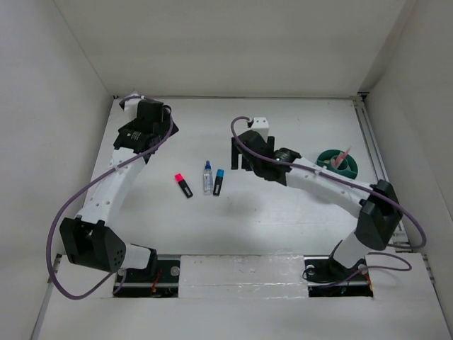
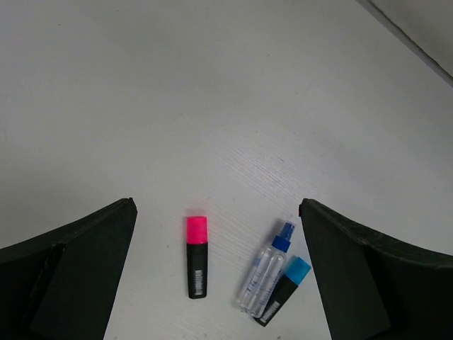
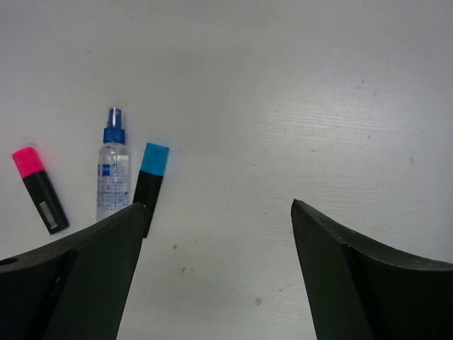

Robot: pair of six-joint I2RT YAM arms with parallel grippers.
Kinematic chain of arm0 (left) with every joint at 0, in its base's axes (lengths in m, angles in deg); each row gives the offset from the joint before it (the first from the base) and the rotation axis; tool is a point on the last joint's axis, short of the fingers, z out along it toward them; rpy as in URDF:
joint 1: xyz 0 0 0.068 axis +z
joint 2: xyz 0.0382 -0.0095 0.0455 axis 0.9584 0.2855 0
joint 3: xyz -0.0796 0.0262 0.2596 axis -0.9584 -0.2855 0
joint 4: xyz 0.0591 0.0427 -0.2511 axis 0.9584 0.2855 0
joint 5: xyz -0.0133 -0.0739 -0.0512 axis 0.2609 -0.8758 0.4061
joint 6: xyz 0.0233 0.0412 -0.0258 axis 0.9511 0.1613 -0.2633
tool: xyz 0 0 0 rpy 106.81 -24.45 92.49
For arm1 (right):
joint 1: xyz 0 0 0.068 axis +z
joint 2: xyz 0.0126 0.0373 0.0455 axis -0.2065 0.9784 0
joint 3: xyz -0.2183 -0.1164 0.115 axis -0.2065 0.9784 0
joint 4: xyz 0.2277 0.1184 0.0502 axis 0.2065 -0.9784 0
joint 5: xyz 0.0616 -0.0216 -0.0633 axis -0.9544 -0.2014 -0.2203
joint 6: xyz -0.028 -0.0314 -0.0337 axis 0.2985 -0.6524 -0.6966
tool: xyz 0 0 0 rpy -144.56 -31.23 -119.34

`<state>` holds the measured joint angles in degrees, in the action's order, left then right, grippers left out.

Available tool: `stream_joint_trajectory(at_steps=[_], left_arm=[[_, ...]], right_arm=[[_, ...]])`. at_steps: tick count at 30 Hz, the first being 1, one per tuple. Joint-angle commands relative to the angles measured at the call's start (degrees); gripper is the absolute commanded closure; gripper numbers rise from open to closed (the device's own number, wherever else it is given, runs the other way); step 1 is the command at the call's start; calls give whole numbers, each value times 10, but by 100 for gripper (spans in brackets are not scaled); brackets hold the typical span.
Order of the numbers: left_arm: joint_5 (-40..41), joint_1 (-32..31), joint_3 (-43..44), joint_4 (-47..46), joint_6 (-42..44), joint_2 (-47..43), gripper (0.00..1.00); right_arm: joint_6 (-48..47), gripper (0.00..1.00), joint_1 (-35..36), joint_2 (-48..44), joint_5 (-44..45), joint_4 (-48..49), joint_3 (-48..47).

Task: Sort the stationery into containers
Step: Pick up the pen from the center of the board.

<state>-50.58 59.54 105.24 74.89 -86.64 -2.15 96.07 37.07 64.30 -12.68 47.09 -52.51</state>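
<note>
- Two markers are counted on the surface (image 1: pixel 283 227): one pink marker (image 1: pixel 183 185) and one blue marker (image 1: pixel 219 182).
- One bottle (image 1: pixel 207 177) is counted.
- One cup (image 1: pixel 352 168) is counted.
- At least one pencil (image 1: pixel 345 155) is made out in the cup; the exact number cannot be told.
- Two arms are counted, a left arm (image 1: pixel 113 188) and a right arm (image 1: pixel 333 188).
- Two pincers are counted, one per arm: the left pincer (image 2: pixel 216 205) and the right pincer (image 3: pixel 218 205).

Left gripper (image 2: pixel 217 205): jaws are spread wide, nothing gripped. Right gripper (image 3: pixel 218 205): jaws are parted, nothing gripped. Left arm (image 1: pixel 117 180) and right arm (image 1: pixel 329 185) are extended forward.
</note>
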Motion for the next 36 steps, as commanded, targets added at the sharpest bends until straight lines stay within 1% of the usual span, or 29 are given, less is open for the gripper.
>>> stream_joint_trajectory(at_steps=[1,2,3,5,7,8,9,10,12,16,19,20,25,29,36], left_arm=[[47,0,24,23,-20,-3,0],[54,0,24,23,-26,2,0],[59,0,24,30,-26,9,0],[64,0,29,36,-26,15,0],[64,0,35,42,-26,21,0],[64,0,35,42,-21,21,0],[64,0,35,42,-21,27,0],[59,0,35,42,-21,27,0],[59,0,35,42,-15,27,0],[59,0,35,42,-10,27,0],[54,0,35,42,-10,21,0],[48,0,35,42,-10,20,0],[47,0,35,42,-5,15,0],[47,0,35,42,-5,15,0],[42,0,35,42,-5,15,0]], right_arm=[[50,10,-1,50,-4,12,-46],[55,9,-1,82,-4,0,-60],[61,6,7,97,10,0,-72],[69,6,21,129,23,-25,-121],[77,6,27,185,24,-57,-160],[89,7,27,206,31,-78,-208],[112,7,27,246,31,-117,-230],[119,10,27,263,38,-131,-268],[126,12,27,298,32,-140,-291],[153,15,27,313,26,-140,-291],[153,20,22,313,12,-117,-262],[153,20,22,313,12,-110,-262],[153,27,22,337,-6,-110,-267],[153,31,22,355,-25,-104,-267],[153,31,27,378,-35,-94,-273]])
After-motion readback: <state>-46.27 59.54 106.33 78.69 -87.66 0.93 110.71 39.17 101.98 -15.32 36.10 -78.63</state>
